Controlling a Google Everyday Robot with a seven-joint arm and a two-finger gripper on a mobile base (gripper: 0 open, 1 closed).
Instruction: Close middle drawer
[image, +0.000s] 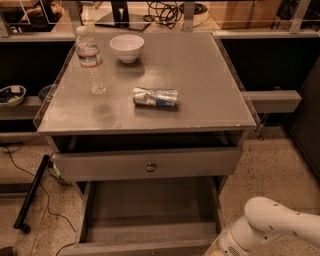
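Note:
The middle drawer (150, 205) is pulled far out below the cabinet top, and its bare grey floor shows. Its low front (140, 247) lies along the bottom edge of the camera view, with the knob out of view. Above it, the taller-fronted drawer (100, 167) with a brass-coloured knob (150, 166) stands slightly open. Only a white link of my arm (272, 220) shows at the bottom right, next to the middle drawer's right front corner. The gripper is below the frame edge, out of view.
On the grey cabinet top (210, 75) stand a water bottle (91, 60) and a white bowl (126, 47), and a crushed can (155, 96) lies there. A grey shelf (272, 100) sticks out on the right. A black pole (31, 192) and cables lie on the floor at left.

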